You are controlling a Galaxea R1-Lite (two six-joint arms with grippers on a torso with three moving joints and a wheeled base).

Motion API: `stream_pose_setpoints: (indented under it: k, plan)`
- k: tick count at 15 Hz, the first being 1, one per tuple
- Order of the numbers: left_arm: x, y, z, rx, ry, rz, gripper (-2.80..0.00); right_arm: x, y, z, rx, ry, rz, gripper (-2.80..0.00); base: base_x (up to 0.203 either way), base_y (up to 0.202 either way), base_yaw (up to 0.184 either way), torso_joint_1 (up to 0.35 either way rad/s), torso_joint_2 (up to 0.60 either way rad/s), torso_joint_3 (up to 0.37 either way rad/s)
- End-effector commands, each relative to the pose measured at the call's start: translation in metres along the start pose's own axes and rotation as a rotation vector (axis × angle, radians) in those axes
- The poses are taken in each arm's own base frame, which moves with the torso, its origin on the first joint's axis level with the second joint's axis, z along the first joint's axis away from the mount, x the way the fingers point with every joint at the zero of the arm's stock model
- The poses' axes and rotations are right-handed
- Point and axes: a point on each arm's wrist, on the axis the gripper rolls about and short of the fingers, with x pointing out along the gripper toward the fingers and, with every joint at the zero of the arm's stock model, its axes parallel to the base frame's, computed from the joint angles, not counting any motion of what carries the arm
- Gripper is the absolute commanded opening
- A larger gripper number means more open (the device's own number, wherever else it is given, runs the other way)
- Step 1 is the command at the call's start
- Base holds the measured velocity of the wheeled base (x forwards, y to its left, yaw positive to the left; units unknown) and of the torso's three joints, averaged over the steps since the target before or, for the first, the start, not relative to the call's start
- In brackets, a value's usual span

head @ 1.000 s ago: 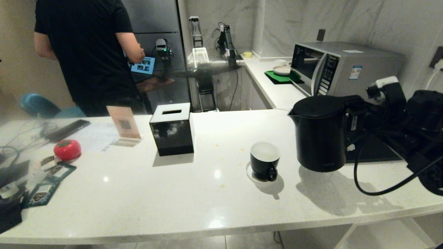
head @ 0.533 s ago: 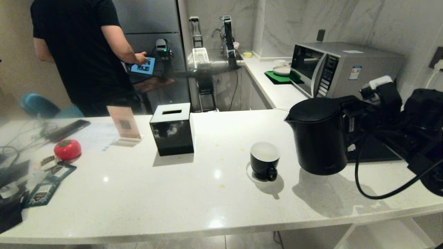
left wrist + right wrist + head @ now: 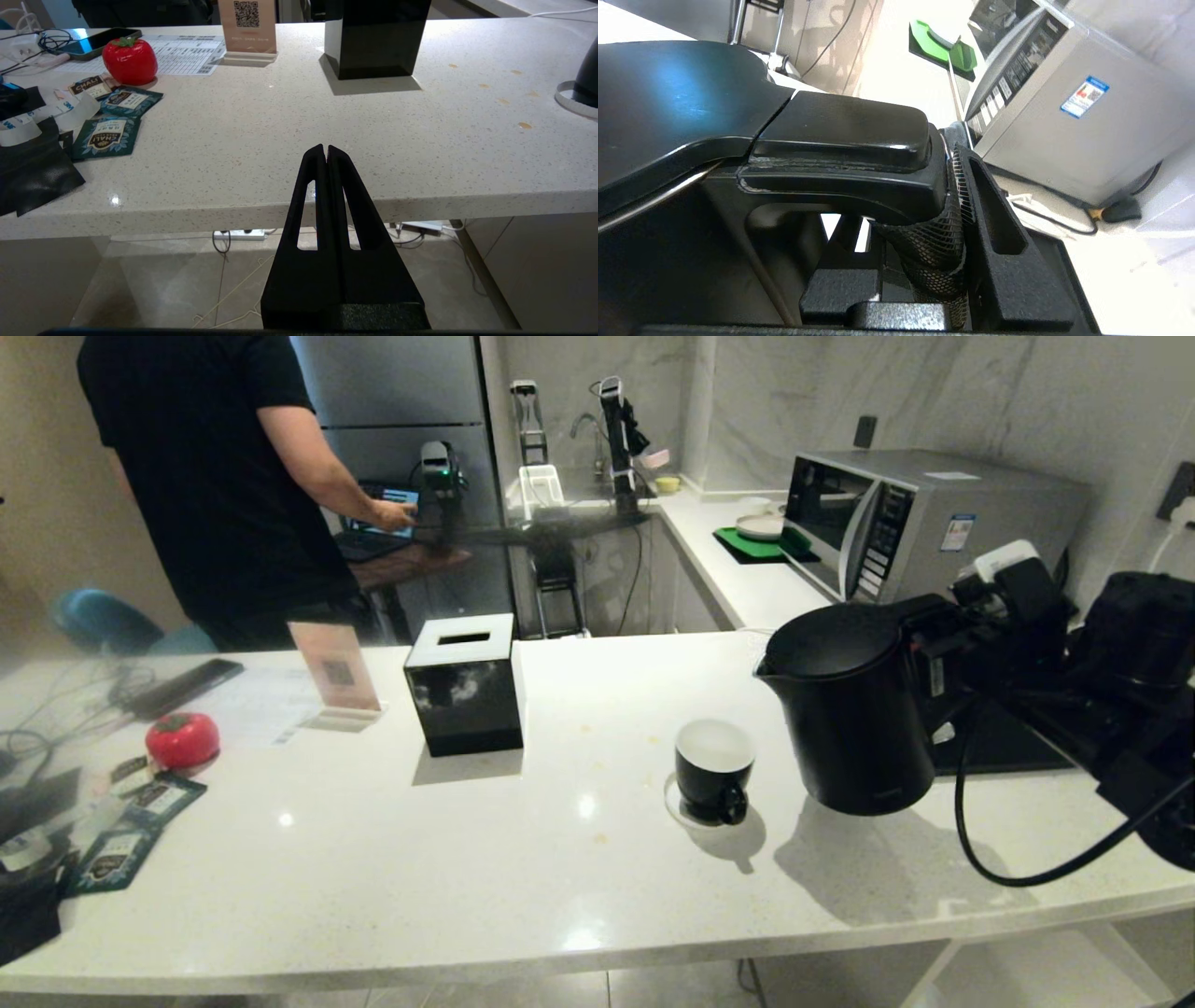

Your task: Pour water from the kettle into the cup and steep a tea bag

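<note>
The matte black kettle (image 3: 854,709) hangs just above the counter at the right, tipped slightly with its spout toward the cup. My right gripper (image 3: 943,677) is shut on the kettle's handle (image 3: 840,154); in the right wrist view, the fingers (image 3: 994,219) clamp its mesh-wrapped part. The black cup (image 3: 714,767) with its white inside stands on a white saucer (image 3: 674,805), left of the kettle and apart from it. My left gripper (image 3: 326,148) is shut and empty, in front of the counter's front edge. The tea bag is in a packet at the far left.
A black tissue box (image 3: 464,683) stands mid-counter, with a QR sign (image 3: 334,667) left of it. A red tomato-shaped item (image 3: 182,739) and dark blue packets (image 3: 140,812) lie far left. A microwave (image 3: 896,523) sits behind the kettle. A person (image 3: 215,476) stands beyond the counter.
The kettle has shifted left toward the cup and tilted its spout down a little in my right gripper. The person's hand has moved a little at the laptop. The left gripper is still.
</note>
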Motion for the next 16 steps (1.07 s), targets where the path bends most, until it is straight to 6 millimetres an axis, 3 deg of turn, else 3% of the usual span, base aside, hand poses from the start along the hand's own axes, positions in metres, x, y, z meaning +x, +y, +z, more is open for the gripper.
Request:
stream_pose_setpoints:
  k: [1, 16]
  plan:
    - [0.000, 0.000, 0.000, 0.000, 0.001, 0.000, -2.80, -0.001, 0.003, 0.002, -0.011, -0.007, 0.007, -2.80, 0.000, 0.000, 0.000, 0.000, 0.00, 0.000]
    - [0.000, 0.000, 0.000, 0.000, 0.001, 0.000, -2.80, 0.001, 0.013, 0.000, -0.175, 0.017, 0.052, -2.80, 0.000, 0.000, 0.000, 0.000, 0.00, 0.000]
